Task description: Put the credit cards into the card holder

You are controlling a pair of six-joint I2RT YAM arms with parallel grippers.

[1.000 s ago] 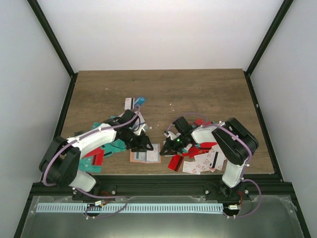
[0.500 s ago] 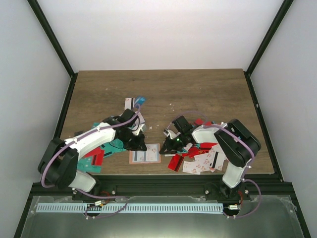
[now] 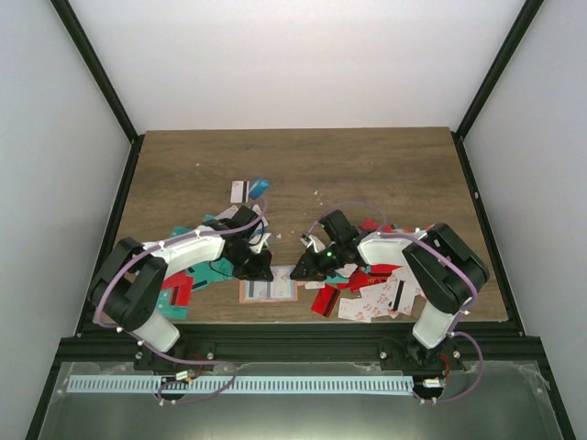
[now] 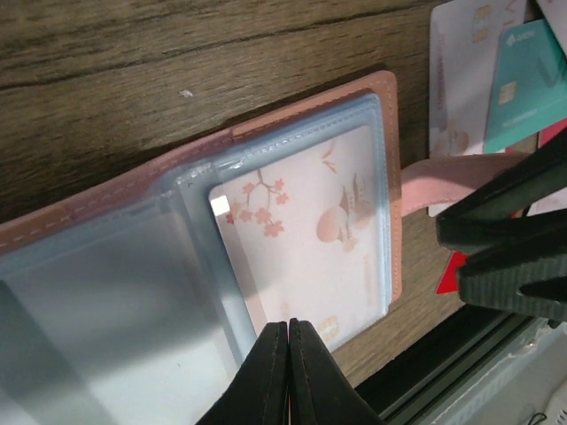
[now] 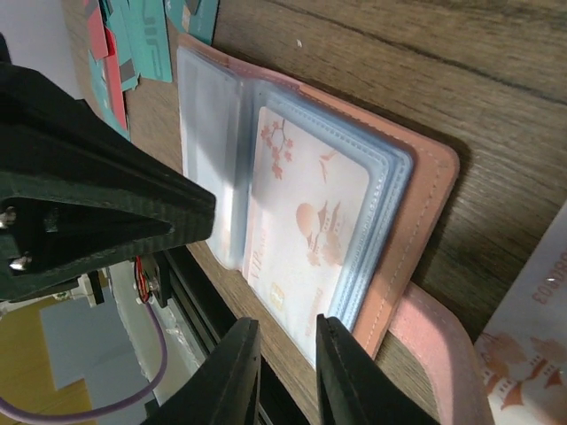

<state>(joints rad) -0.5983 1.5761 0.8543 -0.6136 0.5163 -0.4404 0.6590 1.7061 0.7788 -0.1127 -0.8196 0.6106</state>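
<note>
step: loading a card into the card holder (image 3: 269, 290), which lies open on the tabletop (image 3: 367, 165) between the two arms.
card in hand: white card (image 4: 310, 239) with pink blossom print sits inside a clear sleeve (image 4: 376, 177); looks nearly or fully seated, can't tell which.
left tool (image 4: 288, 329): fingers pressed together, no gap, tips on the near edge of that card; can't tell if anything thin is pinched.
right tool (image 5: 287, 320): fingers slightly apart, nothing between them, tips just over the holder's near edge.
next move (my read): nudge the card home if it's proud, lift off without dragging the sleeve, then fetch another card.
stock: loose credit cards (image 3: 371, 298) heaped right of the holder, a teal/red heap on its left, two more farther back.
edges: holder is close to the tabletop's near edge, front rail (image 3: 293, 341) just beyond; a slide that way risks a drop.
room: both tools crowd the holder, almost touching; bare wood shows on the far side.
</note>
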